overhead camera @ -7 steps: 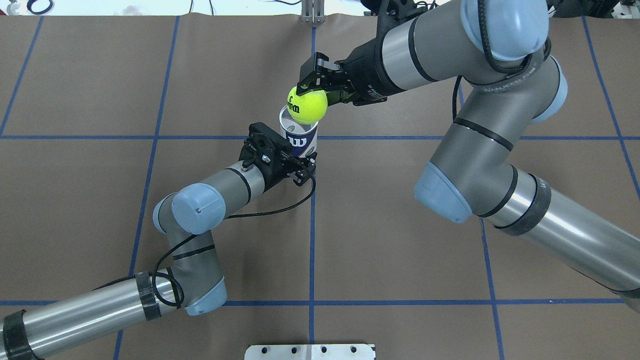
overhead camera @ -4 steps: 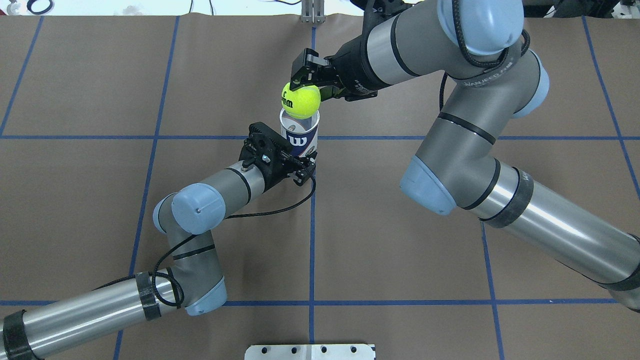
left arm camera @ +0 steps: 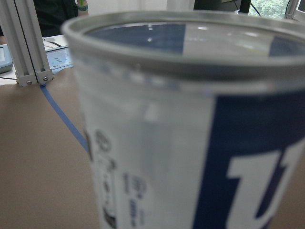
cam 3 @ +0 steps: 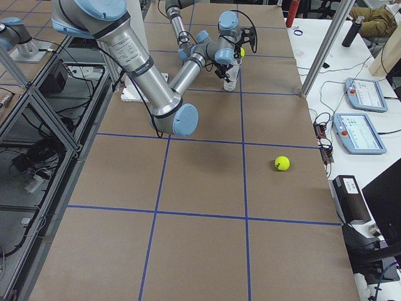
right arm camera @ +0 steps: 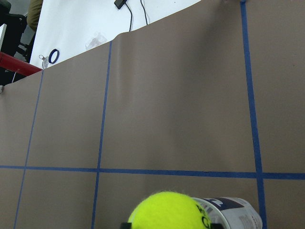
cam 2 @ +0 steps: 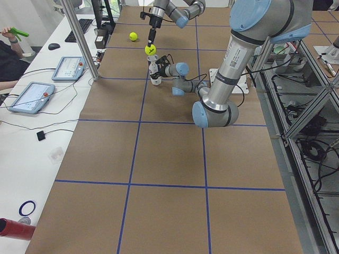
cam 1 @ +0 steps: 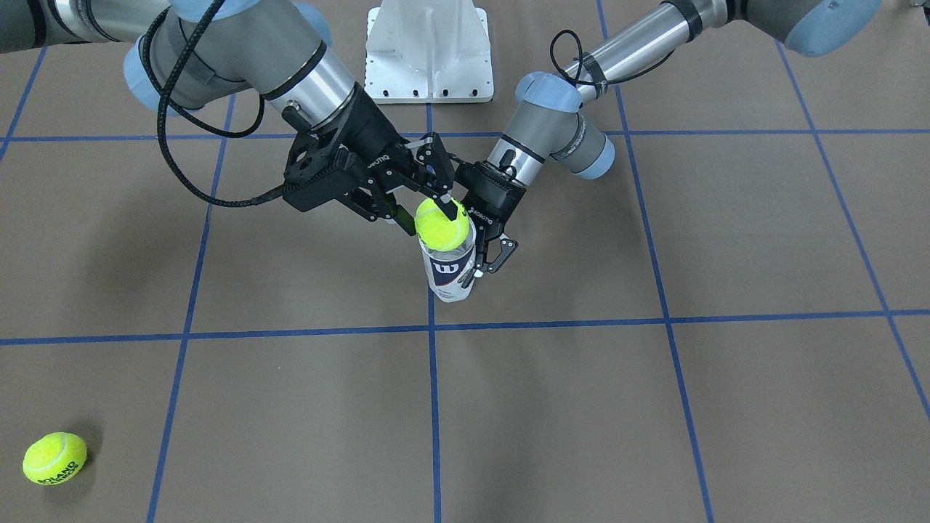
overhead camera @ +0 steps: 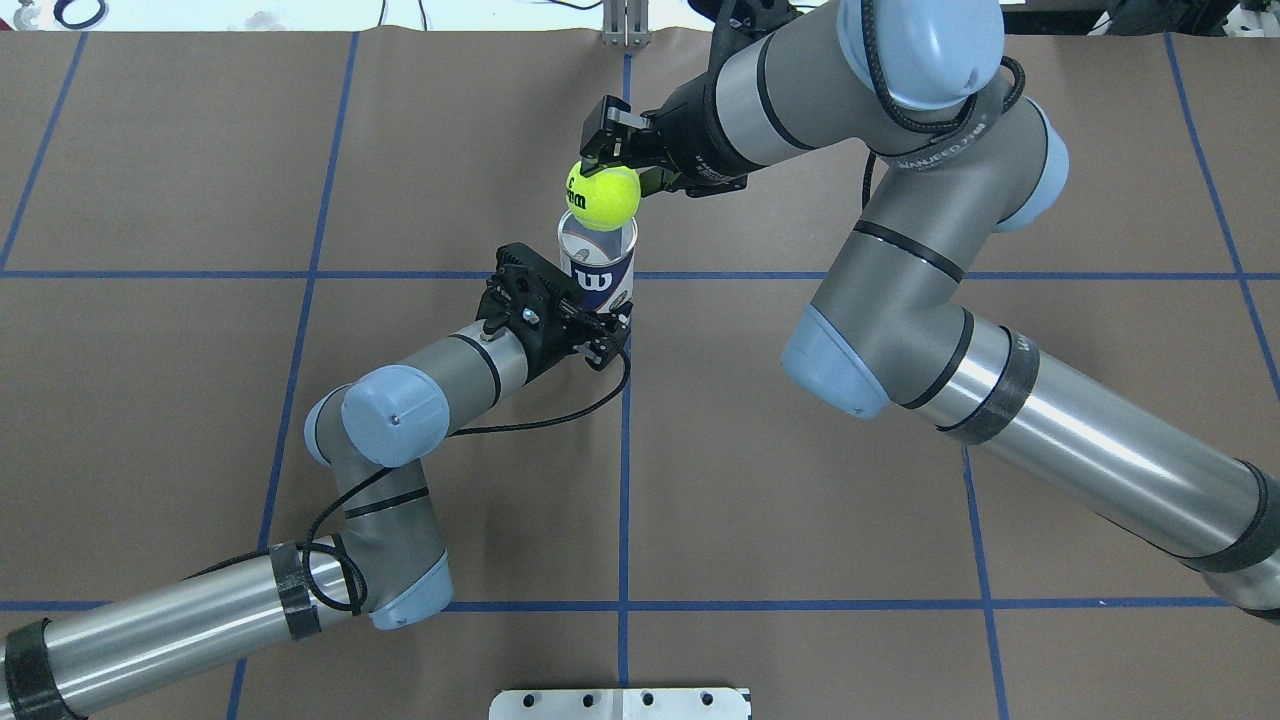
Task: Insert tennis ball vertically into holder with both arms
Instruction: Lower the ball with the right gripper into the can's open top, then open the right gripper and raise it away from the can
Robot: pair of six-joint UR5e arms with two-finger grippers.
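The holder is a clear tube with a navy-and-white label. It stands upright on the brown table and also shows in the front view and fills the left wrist view. My left gripper is shut on its lower part, as also seen from the front. My right gripper is shut on a yellow tennis ball and holds it just above the holder's open mouth. In the right wrist view the ball hides part of the holder's rim.
A second tennis ball lies on the table far off on my right side, also in the right side view. The white robot base stands behind the grippers. Blue tape lines cross the brown table cover.
My right arm has swung to the left and carried the ball a little further from the robot and lower, over the holder's mouth. The left arm and the holder have not moved.
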